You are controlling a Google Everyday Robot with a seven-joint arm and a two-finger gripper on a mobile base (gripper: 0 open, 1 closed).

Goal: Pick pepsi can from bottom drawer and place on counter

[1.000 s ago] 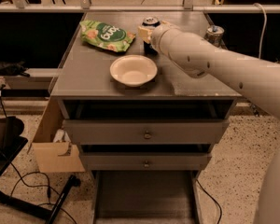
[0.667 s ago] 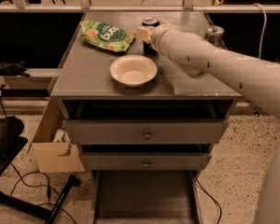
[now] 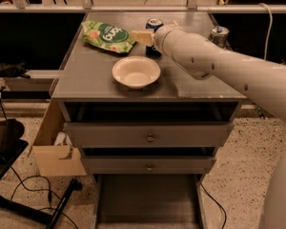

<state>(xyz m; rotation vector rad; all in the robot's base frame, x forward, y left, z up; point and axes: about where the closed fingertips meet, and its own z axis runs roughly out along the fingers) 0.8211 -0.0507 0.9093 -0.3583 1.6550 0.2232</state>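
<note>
pepsi can (image 3: 154, 24) on counter (image 3: 86, 75), claw (image 3: 145, 36) apparently touching

One camera only: high behind my claw (image 3: 148, 37), facing forward and down along my arm. Claw fully open, over far side of the counter (image 3: 86, 80).

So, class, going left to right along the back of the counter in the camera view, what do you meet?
Green snack bag → claw, at the pepsi can → silver can.
</note>
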